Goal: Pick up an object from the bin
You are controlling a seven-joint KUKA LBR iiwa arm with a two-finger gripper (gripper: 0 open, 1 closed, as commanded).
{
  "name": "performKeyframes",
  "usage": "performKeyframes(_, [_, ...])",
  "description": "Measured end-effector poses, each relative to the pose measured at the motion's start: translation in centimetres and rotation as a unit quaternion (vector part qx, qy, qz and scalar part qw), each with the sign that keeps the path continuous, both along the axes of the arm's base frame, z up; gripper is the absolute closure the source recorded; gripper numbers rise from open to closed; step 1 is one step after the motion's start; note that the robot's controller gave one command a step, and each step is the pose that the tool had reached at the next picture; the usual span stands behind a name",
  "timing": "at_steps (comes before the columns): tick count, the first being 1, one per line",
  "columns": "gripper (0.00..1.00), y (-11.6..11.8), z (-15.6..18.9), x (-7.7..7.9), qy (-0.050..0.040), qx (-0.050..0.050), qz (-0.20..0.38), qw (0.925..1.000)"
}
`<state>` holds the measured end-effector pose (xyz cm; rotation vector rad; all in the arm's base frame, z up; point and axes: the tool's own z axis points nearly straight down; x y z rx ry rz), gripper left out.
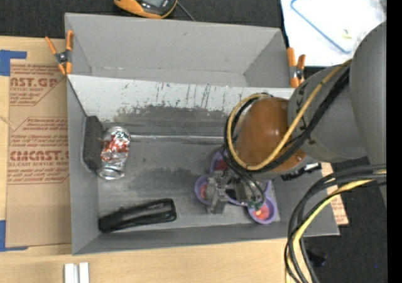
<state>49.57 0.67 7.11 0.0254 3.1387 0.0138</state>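
My gripper (218, 200) is down at the bin's front right, under the orange dome of the wrist. Its fingers sit on a purple plastic toy (264, 207) with a red-pink spot near its right end, lying flat on the bin floor. The toy spreads out to the left and right of the fingers. I cannot make out whether the fingers are round a part of it. A black stapler (138, 214) lies to the left along the front wall.
A silver drink can with a red and white pattern (114, 152) lies on its side at the left. A dark grey block (92, 142) rests against the left wall beside it. The arm and its cables cover the bin's right side.
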Motion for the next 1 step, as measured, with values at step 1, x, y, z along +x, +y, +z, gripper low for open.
performKeyframes(1, [1.00, 0.92, 9.86, 0.13, 0.0001, -0.001, -0.018, 0.9998])
